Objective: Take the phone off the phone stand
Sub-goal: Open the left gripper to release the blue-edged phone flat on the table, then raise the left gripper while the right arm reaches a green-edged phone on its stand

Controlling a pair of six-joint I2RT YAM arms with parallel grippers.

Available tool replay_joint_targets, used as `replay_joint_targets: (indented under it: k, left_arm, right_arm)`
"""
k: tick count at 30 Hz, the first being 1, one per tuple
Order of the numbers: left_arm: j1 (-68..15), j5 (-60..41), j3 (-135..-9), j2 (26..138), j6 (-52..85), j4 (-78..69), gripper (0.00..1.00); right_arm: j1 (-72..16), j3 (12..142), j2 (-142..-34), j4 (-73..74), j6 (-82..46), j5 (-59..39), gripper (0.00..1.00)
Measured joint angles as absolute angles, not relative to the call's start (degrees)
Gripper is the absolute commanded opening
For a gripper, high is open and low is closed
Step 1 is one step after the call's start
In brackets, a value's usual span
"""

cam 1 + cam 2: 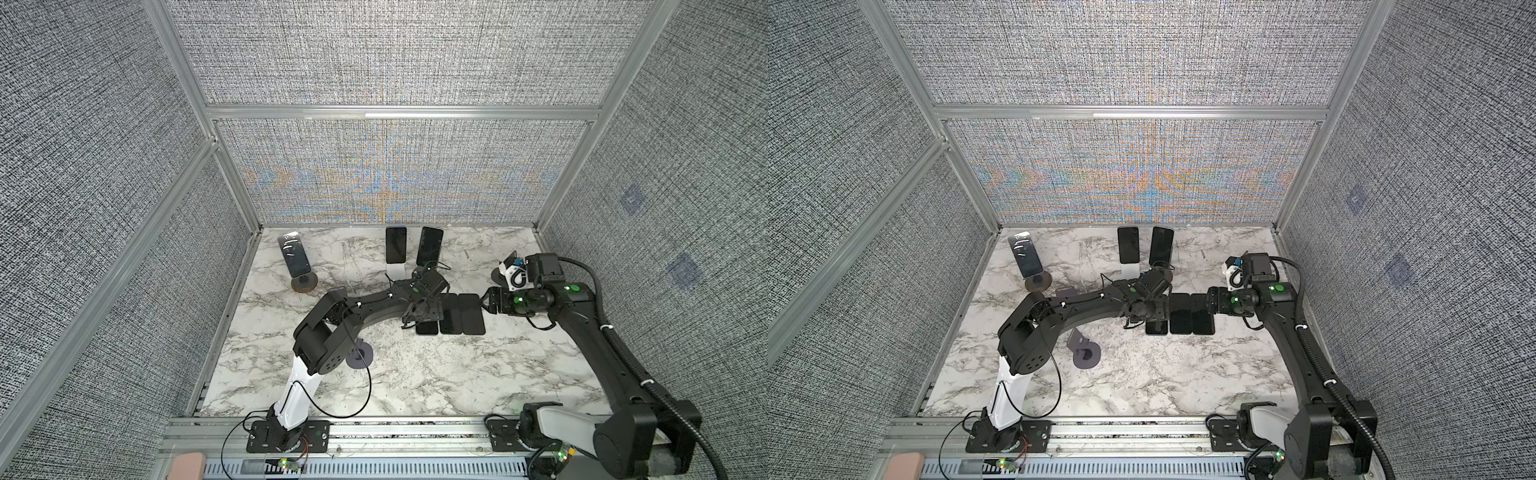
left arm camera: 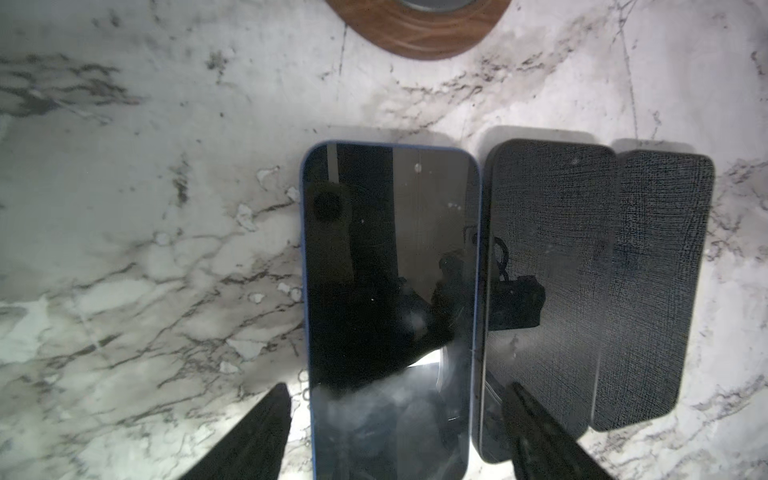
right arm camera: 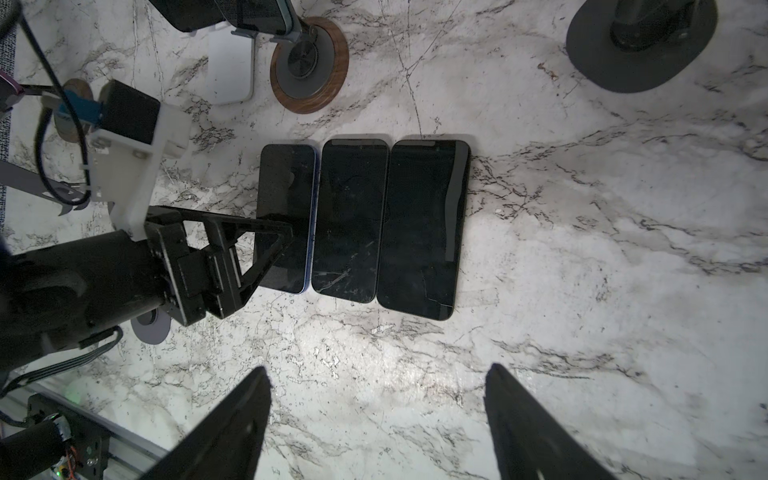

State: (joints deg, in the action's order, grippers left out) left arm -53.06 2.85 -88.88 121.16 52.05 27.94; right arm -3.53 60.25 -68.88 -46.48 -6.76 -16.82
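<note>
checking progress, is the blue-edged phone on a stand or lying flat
Lying flat: the blue-edged phone rests screen up on the table, beside another phone.

No text, label, brand, number or sign can be read anywhere in these views.

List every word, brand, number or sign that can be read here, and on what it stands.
No text can be read.
The flat phones and the phones on stands show only dark screens.
The wooden stand base bears no legible mark.
</note>
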Motion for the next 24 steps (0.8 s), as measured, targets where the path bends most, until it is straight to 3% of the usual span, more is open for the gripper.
replay_joint_targets:
  k: [15, 24]
  left_arm:
    - [-53.5, 0.5, -89.3, 122.7, 52.5, 26.0, 0.82]
    - [-53.3, 1.1, -88.5, 118.7, 50.9, 26.2, 0.97]
  right_arm:
    - [-3.5, 60.2, -68.5, -46.5, -6.8, -16.8, 0.80]
    - [-4.0, 59.9, -69.0, -44.7, -7.0, -18.6, 0.80]
